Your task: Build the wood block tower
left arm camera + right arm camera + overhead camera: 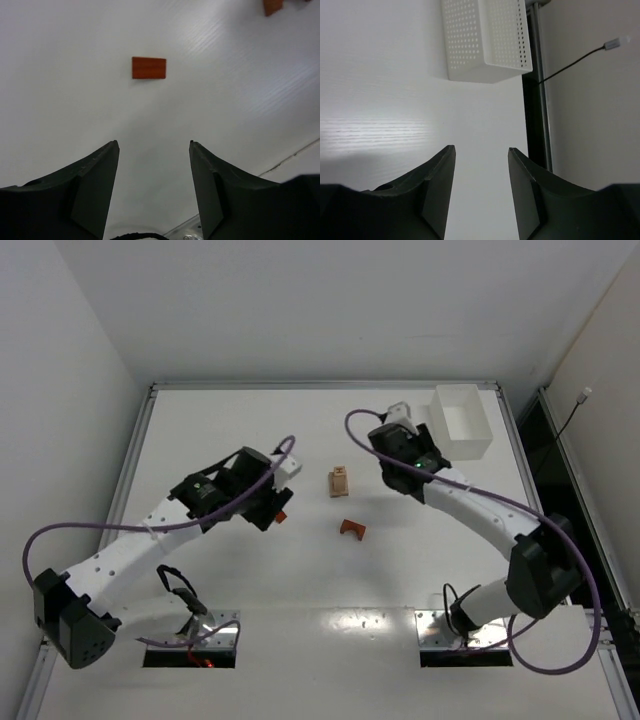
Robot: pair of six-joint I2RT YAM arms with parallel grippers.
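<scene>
Tower of tan blocks, red-brown arch near.

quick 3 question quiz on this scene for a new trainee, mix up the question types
1. Fill in: the small stack of pale tan blocks stands mid-table, and the reddish-brown arch block lies ____ it (touching / apart from).
2. True or false: the left gripper is clamped on the flat reddish-brown block.
3. Multiple choice: what lies ahead of the right gripper in its wrist view?
A) the white perforated bin
B) the tan stack
C) the arch block

Key:
1. apart from
2. false: its jaws stand open and the block lies ahead of them
3. A
</scene>
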